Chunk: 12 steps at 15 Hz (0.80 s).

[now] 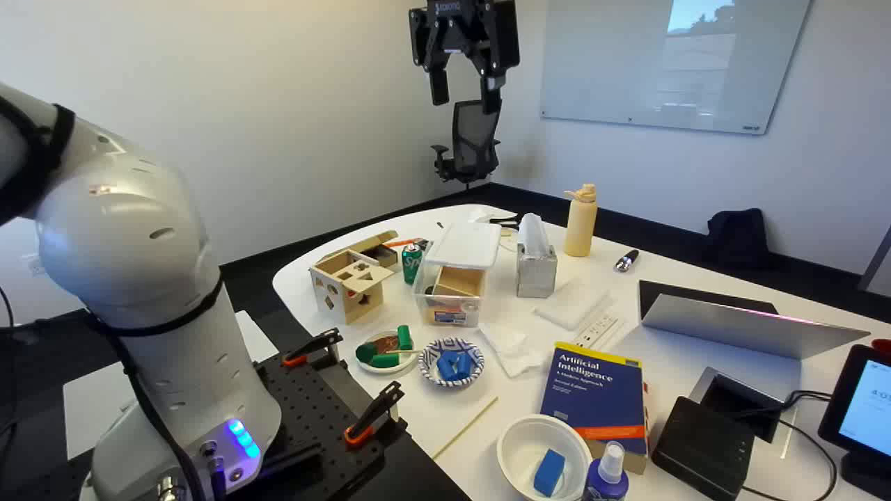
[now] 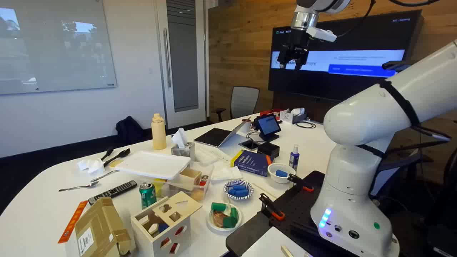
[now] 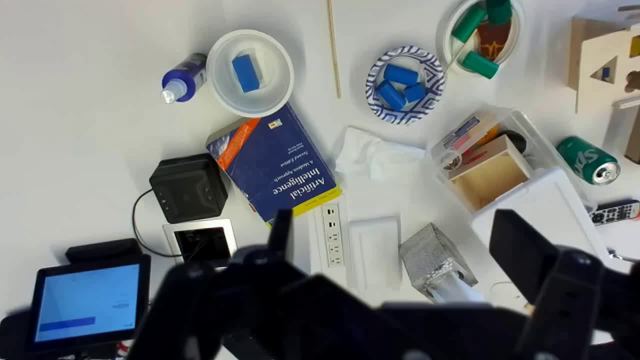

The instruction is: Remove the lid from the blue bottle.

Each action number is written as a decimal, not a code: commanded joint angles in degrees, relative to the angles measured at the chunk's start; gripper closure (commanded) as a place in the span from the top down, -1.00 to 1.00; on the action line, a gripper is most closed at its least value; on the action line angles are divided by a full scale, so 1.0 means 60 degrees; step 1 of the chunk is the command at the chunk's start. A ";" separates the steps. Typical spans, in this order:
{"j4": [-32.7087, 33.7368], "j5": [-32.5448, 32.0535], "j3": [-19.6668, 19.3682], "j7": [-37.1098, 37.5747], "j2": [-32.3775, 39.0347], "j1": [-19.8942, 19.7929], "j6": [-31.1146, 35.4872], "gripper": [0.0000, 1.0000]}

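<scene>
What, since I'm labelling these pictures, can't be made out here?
Blue bottle: base cut off by the bottom edge in an exterior view; print too small to read in the wrist view.
Laptop: wholly or mostly hidden by the pincer in the wrist view.
Wooden shape box: cut off by the right edge in the wrist view.
Tablet: writing too small to read in the wrist view.

The arm (image 2: 357,125) runs partly out of view, while the gripper (image 1: 465,101) hangs high, fingers (image 1: 439,88) spread and pointing down, the wrist (image 2: 304,20) seemingly near upright.
</scene>
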 commanded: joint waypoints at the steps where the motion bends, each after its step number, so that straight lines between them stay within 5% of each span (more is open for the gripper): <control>1: 0.0033 0.0026 0.0023 -0.0024 0.0021 -0.0034 -0.0027 1.00; 5: -0.0069 -0.0028 -0.0324 -0.0093 0.0907 -0.0044 0.0833 1.00; 12: 0.0386 0.0418 -0.1628 -0.0523 0.4913 -0.0311 0.4315 1.00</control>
